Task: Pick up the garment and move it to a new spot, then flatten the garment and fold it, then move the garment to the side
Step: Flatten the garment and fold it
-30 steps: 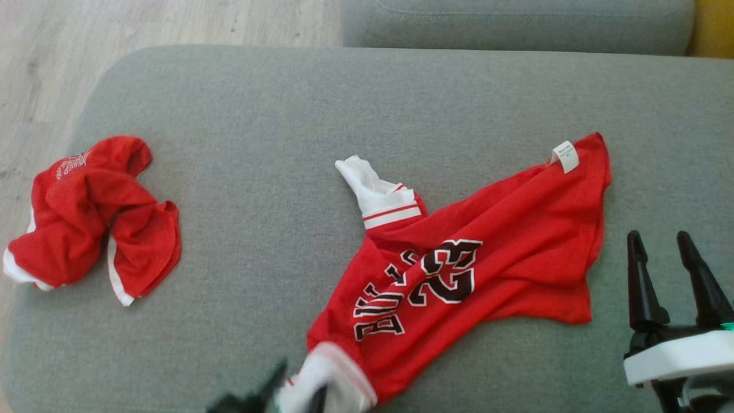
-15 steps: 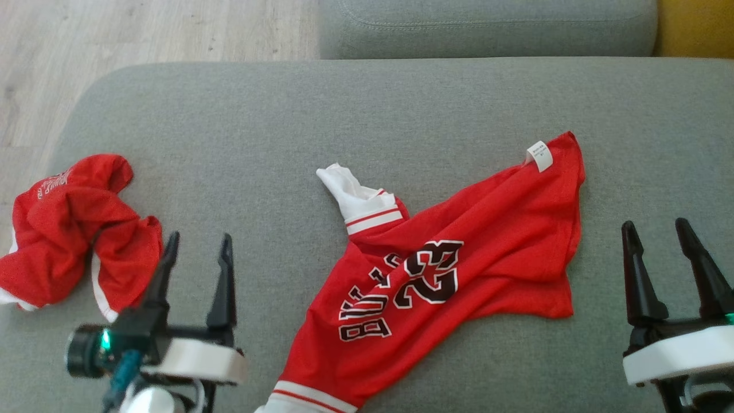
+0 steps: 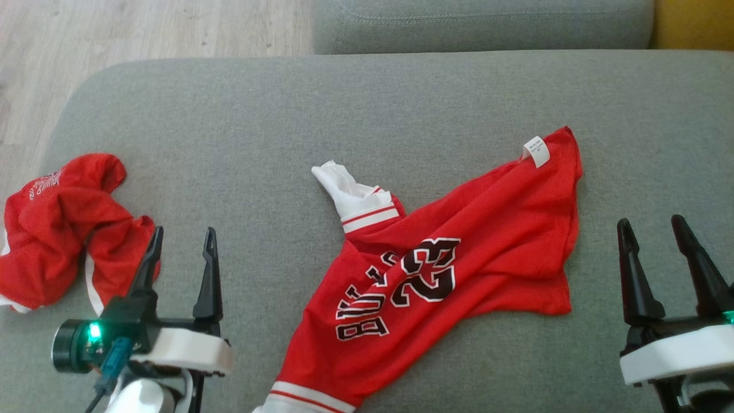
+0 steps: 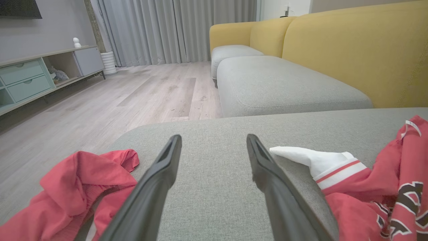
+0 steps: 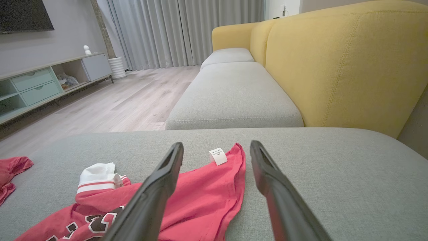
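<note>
Two grippers are sitting low at the near edge, both empty. The left gripper is holding its dark tapered fingers wide apart over bare cushion, between the two red items. The right gripper is spread likewise, just beside the jersey's right edge and touching nothing.

The red Bulls 23 jersey is lying near the middle of the grey seat cushion, skewed diagonally and rumpled. Its near sleeve is running off the bottom of the head view.

Risks, as judged:
- The cloth is looking thin and slippery, so a pinch may be taking the top layer only, leaving the back panel dragging and bunching.
- The left fingers are sitting nearer the crumpled red garment than the jersey, so a loose reach is risking the wrong piece.
- Pointed tips may be digging into soft upholstery rather than sliding under fabric.
- The near sleeve may be overhanging the cushion edge (cannot tell), so a pull toward the robot could be spilling it.

Materials: the jersey is showing a smooth, faintly glossy knit with black numerals outlined in white. A white banded cuff is poking out at its left, and a small white care label is standing at its far corner. The crumpled piece is showing mesh with a white stripe. The cushion is showing a coarse grey weave and rounded corners.
</note>
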